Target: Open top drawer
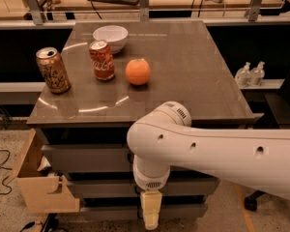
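The top drawer [87, 157] is the grey front just under the table top [183, 81]; it looks pushed in, and its handle is hidden behind my arm. My white arm [208, 151] crosses in front of the drawer stack from the right. My gripper [150, 210] hangs down from the wrist, cream-coloured, in front of the two lower drawers [101, 187] and below the level of the top drawer.
On the table top stand a gold can [53, 70], a red cola can [102, 60], an orange [137, 71] and a white bowl [110, 36]. A tan box [38, 178] sits at the cabinet's left. Two small bottles [250, 74] and a dark chair [280, 112] are at the right.
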